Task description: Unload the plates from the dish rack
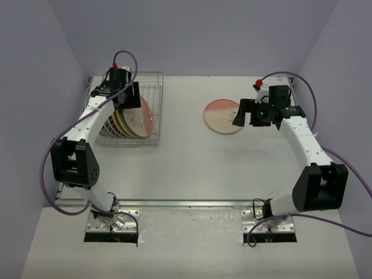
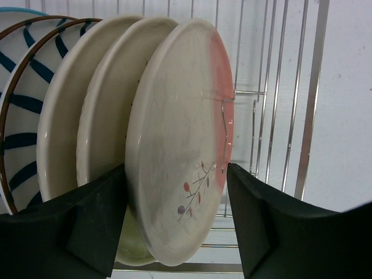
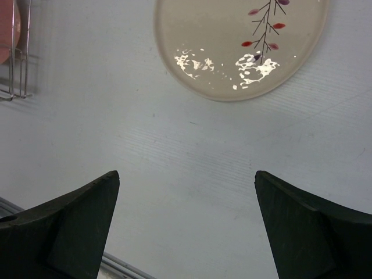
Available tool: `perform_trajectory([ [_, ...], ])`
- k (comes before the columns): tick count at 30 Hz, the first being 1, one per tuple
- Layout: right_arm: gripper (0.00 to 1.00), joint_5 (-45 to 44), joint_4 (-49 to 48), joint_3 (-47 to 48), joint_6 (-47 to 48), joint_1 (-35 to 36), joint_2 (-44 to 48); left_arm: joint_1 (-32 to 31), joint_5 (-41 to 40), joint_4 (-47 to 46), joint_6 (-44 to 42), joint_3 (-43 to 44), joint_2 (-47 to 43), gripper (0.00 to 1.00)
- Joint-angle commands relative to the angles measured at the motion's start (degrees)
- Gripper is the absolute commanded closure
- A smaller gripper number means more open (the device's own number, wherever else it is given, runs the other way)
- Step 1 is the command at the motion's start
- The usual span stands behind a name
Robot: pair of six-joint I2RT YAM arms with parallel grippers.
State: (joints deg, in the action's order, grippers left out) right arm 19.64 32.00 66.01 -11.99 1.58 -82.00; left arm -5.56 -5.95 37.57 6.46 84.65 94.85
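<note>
My left gripper (image 2: 174,195) is down in the dish rack (image 1: 154,78), at the row of plates standing on edge. My fingers (image 2: 93,221) straddle the front plate (image 2: 174,139), cream with a pink side and a small sprig. One finger sits in the gap behind it, the other in front of its face. Both look right up against it, but I cannot tell if I am actually clamped on it or just around it

Behind that plate in the left wrist view are two plain cream plates (image 2: 64,116), then blue-striped plates (image 2: 17,104) at the far left. Rack wires (image 2: 273,87) are upright to the right of the stack. In the top view the row leans in the left part of the rack, and the back part of the rack holds no plates

My right gripper (image 3: 186,197) has its fingers spread wide with nothing between them, only bare table (image 3: 174,151) below. It hovers just beside the plate on the table (image 1: 221,116), a pink-cream one lying flat, well apart from the rack to its left. In the right wrist view that plate's sprig mark and glare spots are at the top, and a corner of the rack is at the left edge
</note>
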Motion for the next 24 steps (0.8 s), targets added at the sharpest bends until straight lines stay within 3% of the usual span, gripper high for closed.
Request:
perform_trajectory([
  [1, 0.01, 1.24, -2.16, -0.72, -0.32, 0.05, 1.88, 0.47, 10.04, -1.52, 1.37, 1.02, 0.17, 0.4],
  [8, 0.01, 2.78, -2.55, -1.23, -0.85, 0.09, 1.4, 0.47, 15.88, -3.12, 1.97, -0.46, -0.97, 0.61],
  [24, 0.01, 4.48, -2.73, -1.85, -1.76, 0.09, 0.87, 0.47, 15.38, -3.12, 1.97, -1.35, 3.58, 0.64],
])
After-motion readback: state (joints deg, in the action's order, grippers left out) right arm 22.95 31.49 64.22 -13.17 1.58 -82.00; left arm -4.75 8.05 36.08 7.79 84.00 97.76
